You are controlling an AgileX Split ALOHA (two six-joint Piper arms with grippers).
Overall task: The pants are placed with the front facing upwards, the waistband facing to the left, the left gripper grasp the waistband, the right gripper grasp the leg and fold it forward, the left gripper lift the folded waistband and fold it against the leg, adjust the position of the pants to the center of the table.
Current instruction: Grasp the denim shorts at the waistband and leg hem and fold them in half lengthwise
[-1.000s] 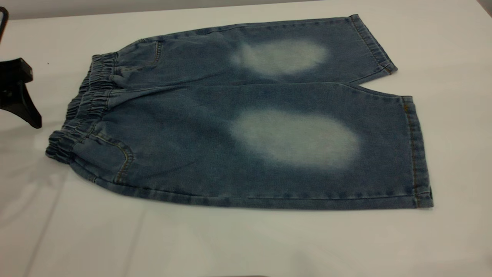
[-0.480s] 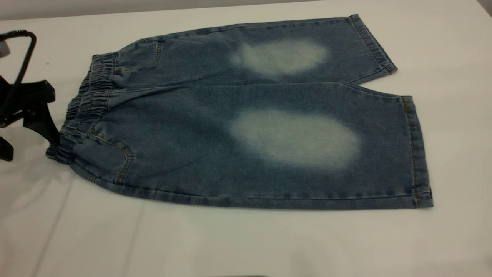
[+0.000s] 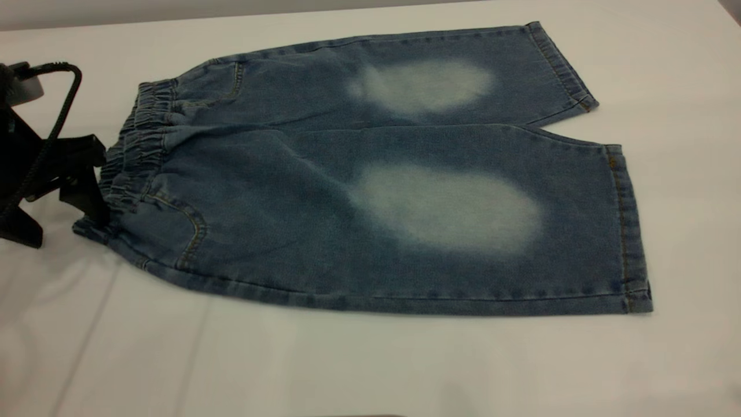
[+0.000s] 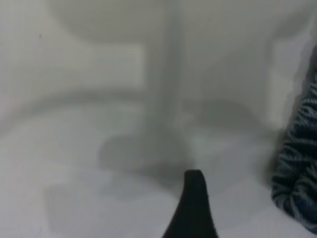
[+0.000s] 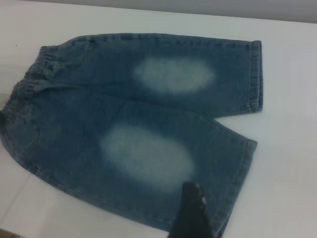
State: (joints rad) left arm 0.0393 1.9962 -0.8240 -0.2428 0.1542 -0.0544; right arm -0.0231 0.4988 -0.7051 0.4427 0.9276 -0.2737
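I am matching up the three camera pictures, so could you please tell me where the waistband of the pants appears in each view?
Exterior view: the waistband lies at the far left end of the pants, touching the left gripper.
Left wrist view: a gathered strip of the waistband shows at the right edge.
Right wrist view: the waistband is at the upper left.
Shared landmark: its ruched denim gathers, on the white table.

One pair of pants (image 3: pixel 359 191), two pale ovals, one claw (image 3: pixel 63 191).
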